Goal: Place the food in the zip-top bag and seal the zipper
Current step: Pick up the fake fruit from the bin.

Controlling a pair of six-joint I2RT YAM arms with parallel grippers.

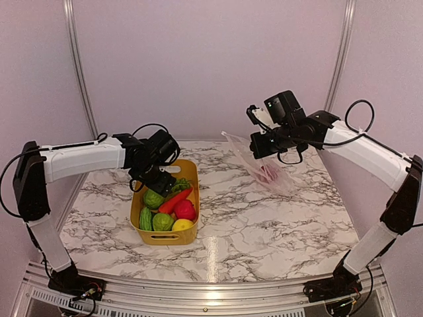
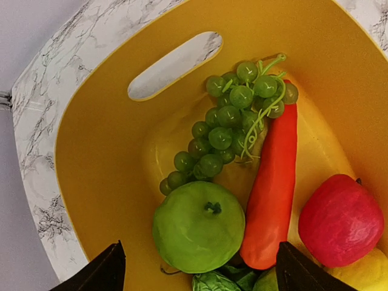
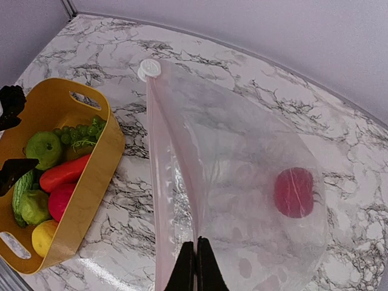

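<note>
Zip-top bag [image 3: 230, 151] in right jaws holds tomato [image 3: 294, 192], perhaps.

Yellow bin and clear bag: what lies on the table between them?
Nothing: only bare marble table separates the yellow bin from the zip-top bag. The right wrist view shows this stretch most plainly; the top view agrees.
</note>
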